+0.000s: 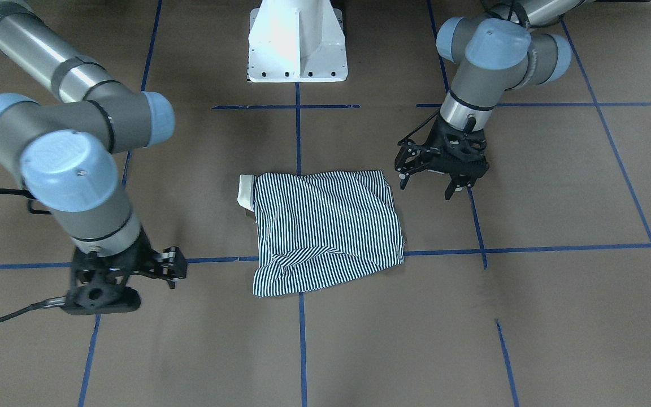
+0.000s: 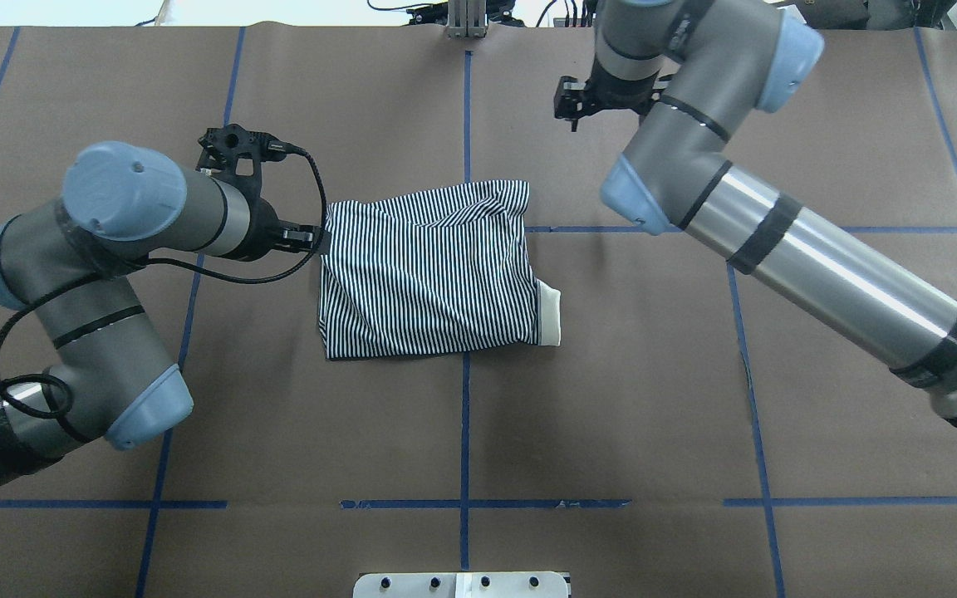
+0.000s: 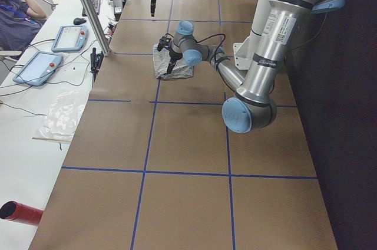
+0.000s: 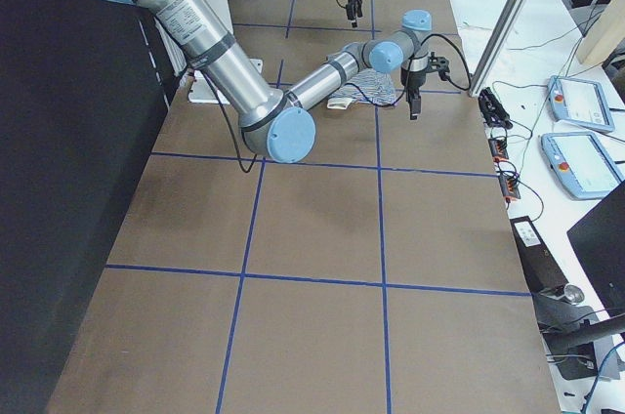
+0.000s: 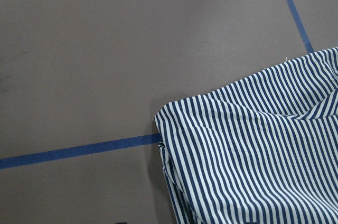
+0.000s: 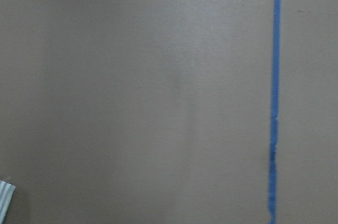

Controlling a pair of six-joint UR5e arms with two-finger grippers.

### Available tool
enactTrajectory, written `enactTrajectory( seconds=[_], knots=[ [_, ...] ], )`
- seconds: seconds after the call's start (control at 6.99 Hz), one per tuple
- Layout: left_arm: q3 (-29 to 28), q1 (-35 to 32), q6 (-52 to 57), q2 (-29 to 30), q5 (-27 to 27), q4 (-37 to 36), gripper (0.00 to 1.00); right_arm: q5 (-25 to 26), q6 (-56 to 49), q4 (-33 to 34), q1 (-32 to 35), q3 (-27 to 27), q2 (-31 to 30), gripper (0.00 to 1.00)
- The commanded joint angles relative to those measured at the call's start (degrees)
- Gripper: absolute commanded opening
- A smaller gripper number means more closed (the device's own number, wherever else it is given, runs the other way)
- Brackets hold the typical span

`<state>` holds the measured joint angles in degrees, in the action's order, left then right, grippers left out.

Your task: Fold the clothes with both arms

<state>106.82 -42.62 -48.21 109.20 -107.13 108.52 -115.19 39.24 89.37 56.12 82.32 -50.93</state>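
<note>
Two views at odds: left fingers (image 1: 450,189) spread from the front, unclear overhead; right fingers (image 1: 172,265) spread.

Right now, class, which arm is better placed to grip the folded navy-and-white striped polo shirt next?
Probably left: the left gripper hangs open beside the edge of the striped polo shirt, and its wrist camera shows the stripes. The right gripper sits farther off.

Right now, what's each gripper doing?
Left gripper: open, empty, beside the polo shirt.
Right gripper: open; it is away from the shirt.
</note>
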Motion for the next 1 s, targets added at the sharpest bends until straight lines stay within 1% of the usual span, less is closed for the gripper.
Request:
enactTrajectory(
  seconds=[0.0, 0.14, 0.29, 0.43, 0.57, 0.72, 0.86],
  knots=[
    [5.32, -7.53, 12.9, -7.83, -5.17, -1.47, 1.0, -5.54, -17.64, 0.55, 8.27, 7.56, -13.08, 1.0],
    [6.46, -12.87, 21.58, -12.04, -8.07, -1.47, 1.0, -7.14, -23.01, 0.55, 11.53, 11.5, -19.14, 1.0],
    [6.48, -19.98, 32.19, -15.39, -11.41, -1.56, 1.0, -8.72, -30.2, 0.72, 15.56, 13.89, -24.86, 1.0],
    [5.52, -27.09, 41.52, -18.2, -13.96, -2.08, 1.0, -10.13, -37.76, 0.98, 20.21, 14.18, -29.61, 1.0],
    [3.86, -32.82, 43.35, -19.28, -16.08, -5.31, 1.0, -11.88, -43.14, 1.16, 24.87, 13.75, -33.4, 1.0],
    [1.58, -34.88, 43.03, -20.07, -16.53, -7.34, 1.0, -13.21, -43.54, 0.29, 27.18, 14.09, -40.49, 1.0],
    [-2.88, -37.51, 43.11, -21.65, -18.36, -7.62, 1.0, -13.04, -43.98, 0.2, 29.46, 14.27, -44.47, 1.0]
  ],
)
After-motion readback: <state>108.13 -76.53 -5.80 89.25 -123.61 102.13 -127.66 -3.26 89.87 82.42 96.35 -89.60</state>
